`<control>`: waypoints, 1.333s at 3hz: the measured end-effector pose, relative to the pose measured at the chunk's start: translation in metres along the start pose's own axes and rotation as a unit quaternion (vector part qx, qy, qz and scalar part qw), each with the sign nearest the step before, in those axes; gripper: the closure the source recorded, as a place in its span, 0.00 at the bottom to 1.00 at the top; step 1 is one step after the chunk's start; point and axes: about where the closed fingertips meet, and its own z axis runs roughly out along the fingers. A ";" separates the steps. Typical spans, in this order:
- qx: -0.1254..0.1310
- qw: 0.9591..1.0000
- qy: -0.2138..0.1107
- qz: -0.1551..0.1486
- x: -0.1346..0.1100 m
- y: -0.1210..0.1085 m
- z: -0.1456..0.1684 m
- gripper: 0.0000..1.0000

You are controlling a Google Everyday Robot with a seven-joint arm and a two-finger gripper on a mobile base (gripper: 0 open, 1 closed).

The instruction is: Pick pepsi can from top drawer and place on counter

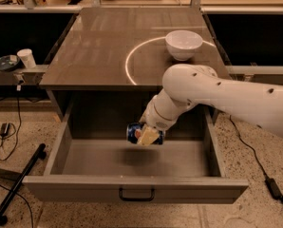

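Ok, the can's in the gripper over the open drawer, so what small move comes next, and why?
Probably lift straight up. The gripper is shut on the can, which hangs above the drawer floor, shadow beneath, but looks lower than the counter top. It likely needs height before moving over the counter, clear of the bowl.

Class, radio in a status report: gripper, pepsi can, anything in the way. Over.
Gripper inside open top drawer, jaws shut on pepsi can. Can held above drawer floor, shadow beneath. White bowl on counter, back right.
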 end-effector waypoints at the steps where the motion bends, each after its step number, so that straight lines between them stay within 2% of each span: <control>1: 0.024 0.999 0.017 -0.019 -0.015 -0.013 -0.035 1.00; 2: 0.023 0.999 0.015 -0.021 -0.017 -0.013 -0.036 1.00; 4: 0.031 0.997 -0.043 -0.048 -0.037 -0.015 -0.067 1.00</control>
